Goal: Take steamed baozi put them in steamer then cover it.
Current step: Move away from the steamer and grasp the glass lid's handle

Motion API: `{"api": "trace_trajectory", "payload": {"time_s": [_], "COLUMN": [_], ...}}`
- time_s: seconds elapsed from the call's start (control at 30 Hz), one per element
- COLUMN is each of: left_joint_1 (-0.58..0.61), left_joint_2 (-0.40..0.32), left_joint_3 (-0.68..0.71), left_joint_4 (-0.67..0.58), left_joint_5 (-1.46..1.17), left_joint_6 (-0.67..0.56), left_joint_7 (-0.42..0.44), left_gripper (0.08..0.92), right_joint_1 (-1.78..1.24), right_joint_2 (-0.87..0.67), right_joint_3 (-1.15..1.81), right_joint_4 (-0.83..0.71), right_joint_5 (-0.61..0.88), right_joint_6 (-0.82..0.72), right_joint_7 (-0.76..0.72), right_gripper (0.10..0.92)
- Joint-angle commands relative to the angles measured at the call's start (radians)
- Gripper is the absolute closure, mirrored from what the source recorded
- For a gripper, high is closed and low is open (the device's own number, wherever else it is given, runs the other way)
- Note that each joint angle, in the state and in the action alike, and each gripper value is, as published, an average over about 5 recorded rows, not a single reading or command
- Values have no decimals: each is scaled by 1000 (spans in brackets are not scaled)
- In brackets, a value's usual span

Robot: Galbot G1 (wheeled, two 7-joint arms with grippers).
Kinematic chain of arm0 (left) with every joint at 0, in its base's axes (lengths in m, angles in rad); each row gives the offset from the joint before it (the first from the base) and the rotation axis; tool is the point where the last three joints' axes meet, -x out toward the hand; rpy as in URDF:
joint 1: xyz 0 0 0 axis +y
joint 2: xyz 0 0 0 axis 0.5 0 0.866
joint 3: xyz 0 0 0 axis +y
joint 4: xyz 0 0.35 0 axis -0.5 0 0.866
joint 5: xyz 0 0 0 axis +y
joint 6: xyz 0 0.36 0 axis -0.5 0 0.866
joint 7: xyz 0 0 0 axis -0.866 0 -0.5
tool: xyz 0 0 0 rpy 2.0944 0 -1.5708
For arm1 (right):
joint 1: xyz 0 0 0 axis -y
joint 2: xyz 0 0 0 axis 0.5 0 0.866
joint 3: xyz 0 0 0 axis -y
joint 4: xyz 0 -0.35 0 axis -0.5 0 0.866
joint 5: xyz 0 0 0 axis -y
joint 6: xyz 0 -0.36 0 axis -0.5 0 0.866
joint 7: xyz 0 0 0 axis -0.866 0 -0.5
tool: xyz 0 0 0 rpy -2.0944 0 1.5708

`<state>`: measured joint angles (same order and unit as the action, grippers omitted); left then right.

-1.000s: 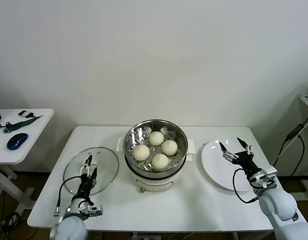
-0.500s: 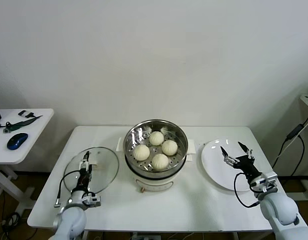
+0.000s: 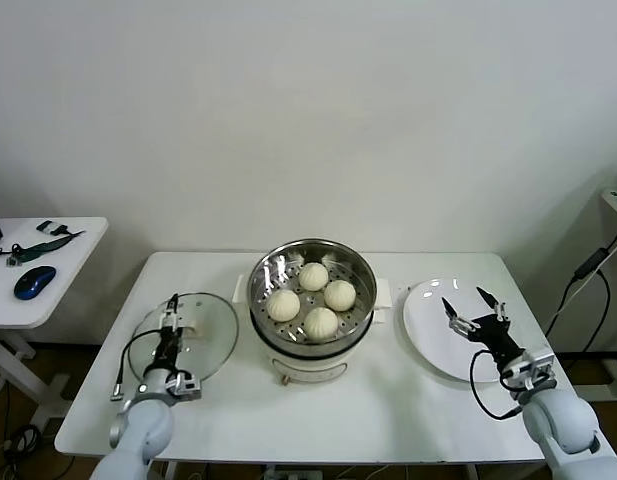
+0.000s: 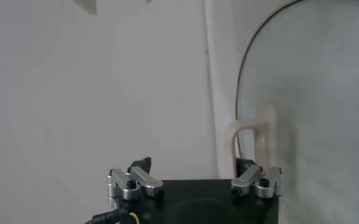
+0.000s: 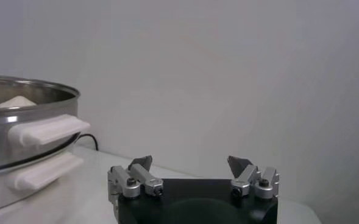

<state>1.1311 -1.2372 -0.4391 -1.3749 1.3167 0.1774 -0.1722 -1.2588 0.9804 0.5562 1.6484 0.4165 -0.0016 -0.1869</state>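
Observation:
The steamer [image 3: 288,368] stands open at the table's middle with four baozi in its tray: [image 3: 313,276], [image 3: 283,304], [image 3: 339,294], [image 3: 321,322]. The glass cover [image 3: 213,345] lies flat on the table left of the steamer. My left gripper [image 3: 172,308] is open low over the cover, beside its white handle [image 3: 194,322]. In the left wrist view the handle [image 4: 252,131] stands just ahead of one finger of the open gripper [image 4: 193,167]. My right gripper [image 3: 465,305] is open and empty over the white plate [image 3: 428,340]. In the right wrist view the open gripper [image 5: 191,164] faces the wall.
The empty white plate lies right of the steamer. A side table [image 3: 58,275] with a mouse [image 3: 34,281] stands to the far left. A cable [image 3: 588,270] hangs at the right edge.
My left gripper has moved farther across the cover, closer to its handle. My right gripper has drifted slightly back toward me over the plate.

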Motion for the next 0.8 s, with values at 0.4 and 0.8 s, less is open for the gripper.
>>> {"api": "trace_trajectory", "payload": {"time_s": [0.4, 0.8], "left_joint_1": [-7, 69], "left_joint_2": [6, 55], "left_joint_3": [6, -4], "left_joint_4": [17, -218], "left_joint_5": [-17, -61], "left_joint_6": [-23, -1], "left_joint_7": [1, 24], "left_gripper": [545, 856], "right_joint_1": [-6, -3], "right_joint_2": [11, 6], "right_joint_3": [23, 28], "right_joint_4": [-24, -37], "right_joint_5": [-35, -39], "right_joint_6": [21, 27], "right_joint_7": [-34, -42], "right_gripper": [203, 203]}}
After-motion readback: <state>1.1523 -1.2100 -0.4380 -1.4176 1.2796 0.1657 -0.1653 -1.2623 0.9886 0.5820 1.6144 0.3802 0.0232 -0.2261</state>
